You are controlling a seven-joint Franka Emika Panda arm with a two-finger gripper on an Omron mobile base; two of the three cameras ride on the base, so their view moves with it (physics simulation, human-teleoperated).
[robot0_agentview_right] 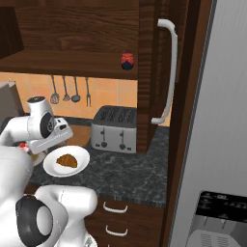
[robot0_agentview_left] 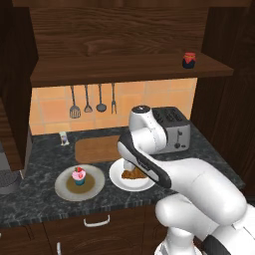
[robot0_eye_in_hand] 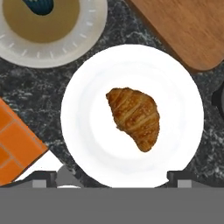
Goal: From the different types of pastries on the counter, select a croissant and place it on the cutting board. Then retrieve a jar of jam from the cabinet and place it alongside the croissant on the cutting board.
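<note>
Gripper (robot0_eye_in_hand: 114, 177), jaws spread wide, hangs over the croissant (robot0_eye_in_hand: 134, 117) at the white plate's (robot0_eye_in_hand: 83, 131) centre; next it must descend, grasp, then carry it to the cutting board (robot0_eye_in_hand: 188, 30).

Open space above croissant (robot0_eye_in_hand: 134, 116), plate-centred.

White, dark-jointed arm (robot0_agentview_left: 199, 184) bent forward and low from the base, elbow folded, wrist turned so the hand points straight down. Two-finger tool (robot0_eye_in_hand: 118, 177) looking vertically downward, small dark fingertips (robot0_eye_in_hand: 43, 178) set wide apart at either side of the hand view, nothing between them. Forearm (robot0_agentview_right: 46, 140) angled across in the right base view
</note>
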